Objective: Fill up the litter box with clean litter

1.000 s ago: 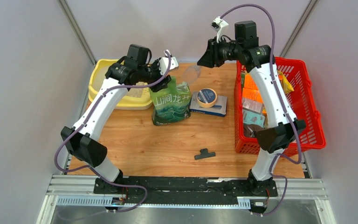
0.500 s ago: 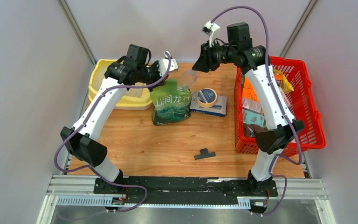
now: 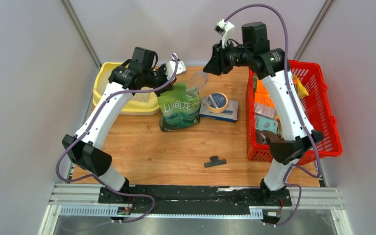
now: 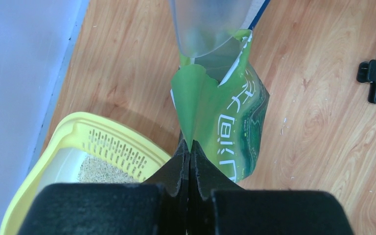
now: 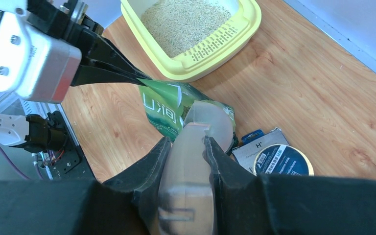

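The pale yellow litter box (image 3: 108, 73) sits at the back left with beige litter (image 5: 186, 22) in it. The green pouch of clean litter (image 3: 180, 110) stands upright beside it, its top torn open. My left gripper (image 4: 189, 147) is shut on the pouch's upper edge (image 4: 188, 98), pulling the mouth open. My right gripper (image 5: 186, 139) is shut on the handle of a translucent plastic scoop (image 5: 196, 147). The scoop's bowl (image 4: 208, 24) hangs at the pouch's mouth. I cannot tell whether any litter is in the scoop.
A red basket (image 3: 323, 112) with cartons stands at the right. A roll of tape (image 3: 217, 102) lies on a flat blue-grey pack (image 3: 227, 116) right of the pouch. A black clip (image 3: 215, 161) lies on the wooden table nearer the arms. Grey walls close in both sides.
My left gripper has shut on the pouch's top edge. The right arm swung a little left with the scoop, then back slightly right.
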`<move>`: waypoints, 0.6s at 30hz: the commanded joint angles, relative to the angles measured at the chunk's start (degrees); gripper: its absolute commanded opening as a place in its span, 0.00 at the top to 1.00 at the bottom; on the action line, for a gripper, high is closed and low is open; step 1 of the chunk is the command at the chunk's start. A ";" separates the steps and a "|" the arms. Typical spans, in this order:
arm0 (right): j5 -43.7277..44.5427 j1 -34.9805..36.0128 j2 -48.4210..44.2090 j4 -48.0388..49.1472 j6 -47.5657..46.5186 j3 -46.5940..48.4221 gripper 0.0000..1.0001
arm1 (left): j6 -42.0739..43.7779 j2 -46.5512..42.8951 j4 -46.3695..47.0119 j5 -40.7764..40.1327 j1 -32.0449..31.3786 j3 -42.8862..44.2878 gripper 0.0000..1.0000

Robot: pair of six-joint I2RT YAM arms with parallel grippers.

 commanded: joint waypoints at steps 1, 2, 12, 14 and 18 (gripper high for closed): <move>0.29 0.86 -2.94 1.35 0.95 0.07 1.00 | -2.03 -3.57 3.77 2.22 0.12 -0.08 1.00; 0.20 1.03 -3.11 1.35 1.13 -0.20 1.00 | -2.21 -3.57 3.86 2.22 0.04 -0.17 1.00; 7.73 3.40 -2.77 -0.85 -0.27 -2.05 1.00 | -2.03 -4.36 3.94 1.69 0.12 -0.70 1.00; 10.12 3.41 -2.42 -2.08 -0.36 -1.78 1.00 | -2.21 -4.54 4.12 1.60 0.04 -0.70 1.00; 21.69 4.37 -2.15 -5.06 -0.45 -1.43 1.00 | -2.91 -5.15 5.17 1.60 0.04 -1.05 1.00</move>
